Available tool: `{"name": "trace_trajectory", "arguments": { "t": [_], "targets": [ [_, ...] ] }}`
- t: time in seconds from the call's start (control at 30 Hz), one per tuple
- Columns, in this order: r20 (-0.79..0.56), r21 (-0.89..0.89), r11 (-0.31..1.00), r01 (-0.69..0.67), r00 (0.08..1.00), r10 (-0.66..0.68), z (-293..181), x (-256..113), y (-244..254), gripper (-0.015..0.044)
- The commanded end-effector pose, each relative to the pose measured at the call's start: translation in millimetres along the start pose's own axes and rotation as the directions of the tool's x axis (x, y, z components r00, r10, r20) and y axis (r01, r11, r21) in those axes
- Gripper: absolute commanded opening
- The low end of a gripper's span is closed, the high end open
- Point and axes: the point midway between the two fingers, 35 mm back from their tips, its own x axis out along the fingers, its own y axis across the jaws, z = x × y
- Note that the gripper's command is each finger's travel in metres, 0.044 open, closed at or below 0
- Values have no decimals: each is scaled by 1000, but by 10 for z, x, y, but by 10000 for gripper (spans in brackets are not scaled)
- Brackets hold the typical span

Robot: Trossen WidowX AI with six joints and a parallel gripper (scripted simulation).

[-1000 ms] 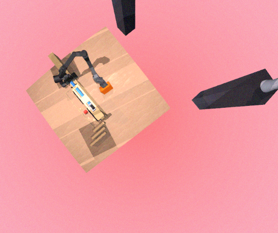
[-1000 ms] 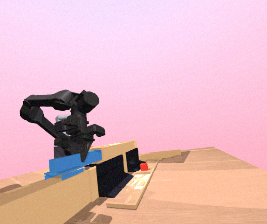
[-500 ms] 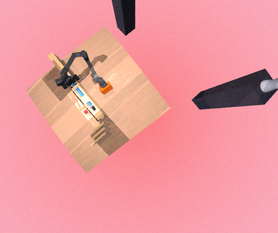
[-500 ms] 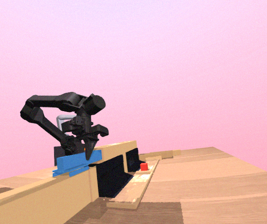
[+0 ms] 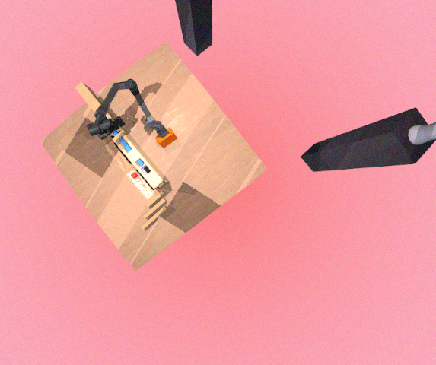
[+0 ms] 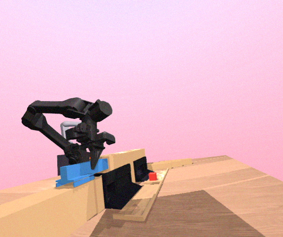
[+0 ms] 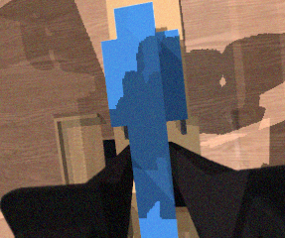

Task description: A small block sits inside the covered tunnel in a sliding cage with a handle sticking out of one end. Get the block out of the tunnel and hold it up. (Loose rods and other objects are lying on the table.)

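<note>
Exterior view: red block (image 5: pixel 134 175) (image 6: pixel 152 176), taken here as the target, sits outside the tunnel (image 5: pixel 133 155) (image 6: pixel 127 156) (image 7: pixel 187 218), on the low tray (image 5: pixel 145 193) (image 6: pixel 158 187) (image 7: pixel 59 149) beside its side openings. Upright, no finger near it. Gripper (image 5: pixel 112 125) (image 6: pixel 92 168) (image 7: pixel 150 148) is clenched on the blue handle (image 5: pixel 116 134) (image 6: pixel 77 169) (image 7: pixel 149 99) at the tunnel's end, one finger down each side.

Handling, judged: block looks rigid, light, unlikely to crush; flat sides should seat well between flat pads. Could skid or tip if a finger clips it first. Surface grip can't be told. Best hold: two opposite side faces, from above, about mid-height, spread picked so neither finger hits the tray rim or tunnel wall. Too high a pinch may squirt it out.

Handle: looks stiff, straight, fine to pinch across its width; pull should stay in line with the tunnel or the cage may bind. If red is the target, cage work looks done: let go, rise clear, go over to the block. Lift still to do.
</note>
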Motion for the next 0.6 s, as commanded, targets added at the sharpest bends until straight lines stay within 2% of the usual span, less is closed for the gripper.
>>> {"name": "trace_trajectory", "arguments": {
  "t": [0.0, 0.33, 0.4, 0.43, 0.57],
  "targets": [
    [-6, -3, 1000, 0, 1000, 0, -6, -3, -1, 184],
    [-68, -51, 999, -11, 998, 8, 110, -346, 65, 440],
    [-73, -55, 998, -12, 997, 8, 122, -377, 67, 440],
    [-54, -45, 999, -8, 999, 6, 101, -261, 46, 440],
    [-71, -53, 999, -12, 997, 8, 418, -226, 84, 440]
  ]
}}
